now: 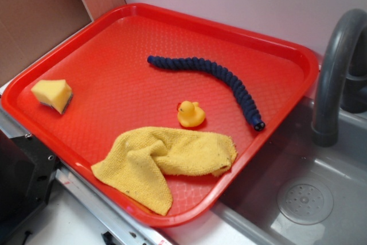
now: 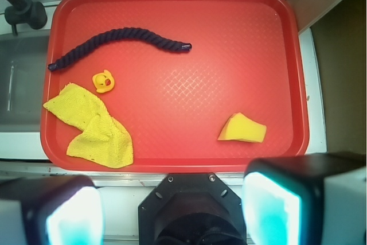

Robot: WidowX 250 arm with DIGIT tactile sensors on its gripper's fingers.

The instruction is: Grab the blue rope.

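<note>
Gripper (image 2: 172, 213) is up high, fingers (image 2: 272, 207) spread wide with nothing between them, and you only get that from the wrist view; the exterior view doesn't catch the gripper at all. Down below and ahead of it sits the red tray (image 2: 229, 4), and the blue rope (image 2: 117, 39) lies across the tray's far part, off to the left of the gripper's line, stretched in a lazy curve, well clear of the fingers. Exterior view gives the rope (image 1: 215, 76) closer up: knobbly braid, black tip (image 1: 258, 124) near the tray edge by the sink (image 1: 304, 199). Just nearer the gripper than the rope, a small yellow duck (image 2: 104, 81), close beside the rope but not touching it. Nearer still, a crumpled yellow cloth (image 2: 92, 127) at the tray's near-left corner. Over to the right and closer in, a yellow sponge (image 2: 242, 128), on its own. The exterior view shows a grey faucet (image 1: 332, 67) arching over the sink; the wrist view shows just a dark bit of it at top left.
</note>
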